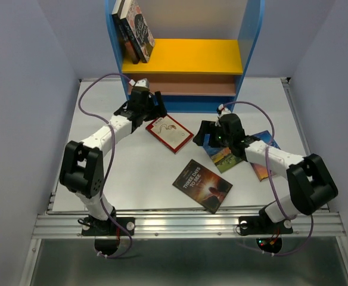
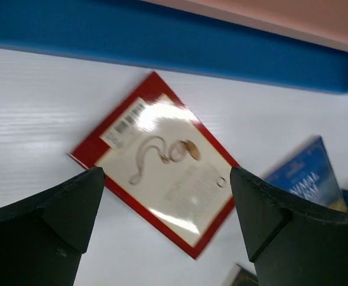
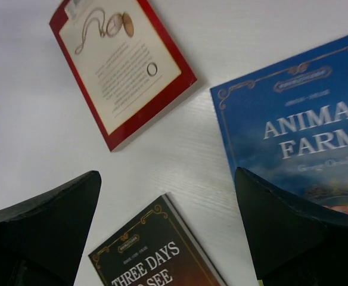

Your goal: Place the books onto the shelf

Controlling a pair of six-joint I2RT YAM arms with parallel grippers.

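The shelf [image 1: 186,56] stands at the back; two books [image 1: 137,28], a patterned pinkish one and a dark one, lean at the left on its yellow board. A red-white book [image 1: 169,133] [image 2: 156,161] [image 3: 120,65] lies flat in front of it. My left gripper [image 1: 156,107] [image 2: 165,179] hovers open over that book's far-left part, holding nothing. A blue "Animal Farm" book [image 1: 224,156] [image 3: 299,131] lies under my right gripper [image 1: 205,137] [image 3: 167,179], which is open and empty. The dark "Three Days to See" book [image 1: 202,185] [image 3: 150,256] lies nearer the front. A second blue book [image 1: 263,162] is partly hidden by the right arm.
The shelf's blue base [image 2: 162,44] runs just behind the red-white book. The pinkish-brown lower board [image 1: 183,85] holds nothing. Pale walls close in on both sides of the white table [image 1: 96,155]. A metal rail [image 1: 186,225] marks the near edge.
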